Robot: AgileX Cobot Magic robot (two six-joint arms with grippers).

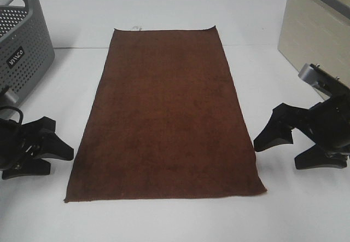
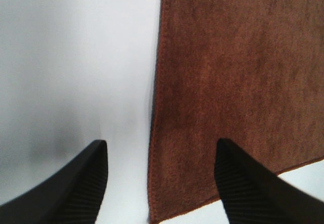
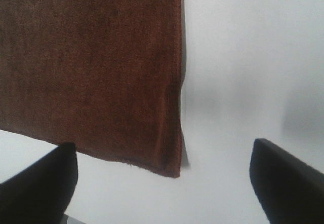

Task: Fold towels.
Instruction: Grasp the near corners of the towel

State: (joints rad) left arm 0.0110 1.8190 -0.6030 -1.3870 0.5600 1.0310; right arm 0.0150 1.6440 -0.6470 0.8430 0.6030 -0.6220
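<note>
The 2 fingers (image 2: 83, 186) of the left gripper (image 2: 161, 148) were spread and empty beside the left long edge of the towel (image 1: 164, 116). The 2 fingers (image 3: 286, 178) of the right gripper (image 3: 164, 145) were spread beside its right edge, both near the end opposite the tag (image 1: 135, 29). The towel lay flat and unfolded on the table (image 1: 164, 223).

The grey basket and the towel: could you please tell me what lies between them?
Only bare white table separates basket and towel, in the exterior high view.
</note>
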